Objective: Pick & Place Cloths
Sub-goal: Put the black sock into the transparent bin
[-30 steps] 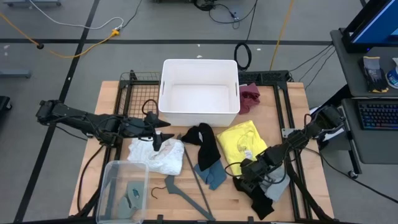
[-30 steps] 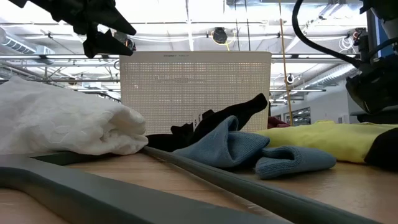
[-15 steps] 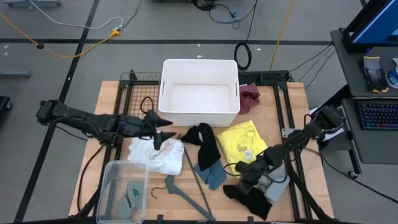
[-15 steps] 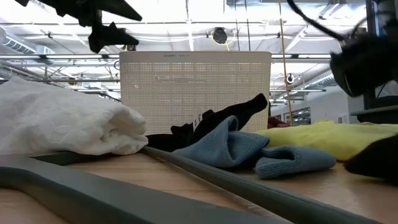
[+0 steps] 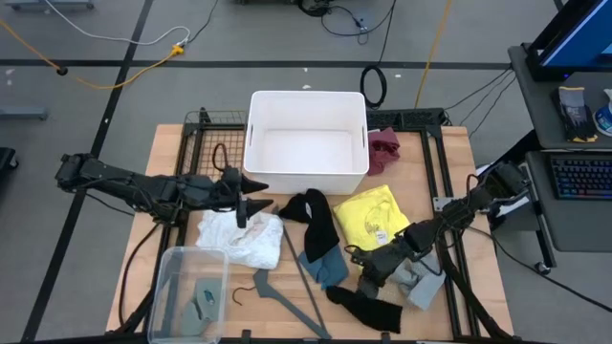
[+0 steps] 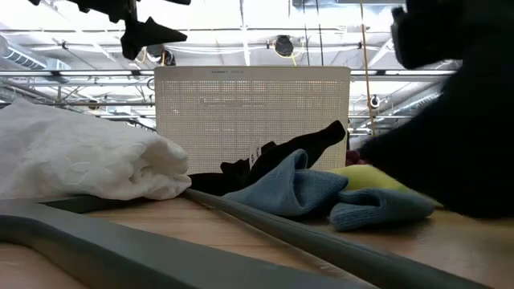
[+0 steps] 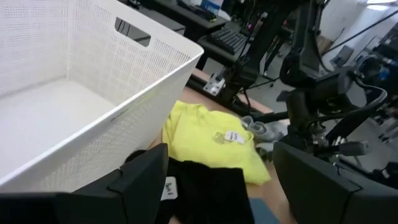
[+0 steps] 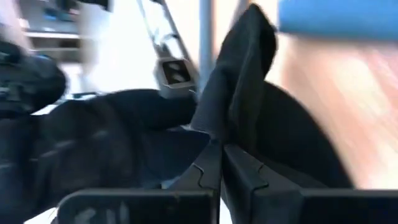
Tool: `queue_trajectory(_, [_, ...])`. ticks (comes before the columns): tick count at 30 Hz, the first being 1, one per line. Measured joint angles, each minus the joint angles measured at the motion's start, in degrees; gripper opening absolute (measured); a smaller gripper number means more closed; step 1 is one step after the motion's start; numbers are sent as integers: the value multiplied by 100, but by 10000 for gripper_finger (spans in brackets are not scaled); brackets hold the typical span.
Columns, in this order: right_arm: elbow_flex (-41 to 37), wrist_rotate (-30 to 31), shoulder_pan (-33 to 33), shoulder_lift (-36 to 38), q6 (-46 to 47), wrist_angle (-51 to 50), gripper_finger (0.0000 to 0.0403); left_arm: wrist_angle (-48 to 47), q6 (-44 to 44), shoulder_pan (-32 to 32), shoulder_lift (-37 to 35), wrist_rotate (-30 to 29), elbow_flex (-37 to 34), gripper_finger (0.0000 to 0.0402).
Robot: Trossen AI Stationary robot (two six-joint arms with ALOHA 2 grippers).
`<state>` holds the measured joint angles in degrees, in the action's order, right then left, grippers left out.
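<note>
Open, empty white bin (image 5: 307, 143) at upper centre, reachable from above. Bare wood between bin and yellow cloth (image 5: 375, 221), and along the bottom right edge. Centre crowded: black cloth (image 5: 316, 218), teal cloth (image 5: 325, 268), white cloth (image 5: 244, 239), grey hanger (image 5: 287, 291). Clear tub (image 5: 188, 292) blocking lower left.

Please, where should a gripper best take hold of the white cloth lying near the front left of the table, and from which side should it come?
Probably from straight above, pinching the raised, crumpled folds near the middle of the white cloth. It lies bunched in a soft heap, so a fold stands up to pinch. The hanger lies along its right edge, so avoid that side. The open left gripper hovers well above it.
</note>
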<state>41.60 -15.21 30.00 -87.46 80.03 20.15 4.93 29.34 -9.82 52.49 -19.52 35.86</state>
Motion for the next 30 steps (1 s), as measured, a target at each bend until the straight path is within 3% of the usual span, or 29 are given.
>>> queue_trajectory(10, [0, 602, -368, 2, -569, 2094, 0, 767, 260, 2, 0, 9, 0, 294])
queue_trajectory(16, [2, 538, -727, 7, -1042, 3332, 0, 1174, 270, -19, 0, 16, 0, 294])
queue_trajectory(20, [67, 59, -1104, 9, -1195, 3908, 0, 1532, 222, -147, 0, 15, 0, 294])
queue_trajectory(30, [1046, -2123, -2223, 9, -1422, 3961, 0, 2907, -289, -710, 575, -620, 11, 294])
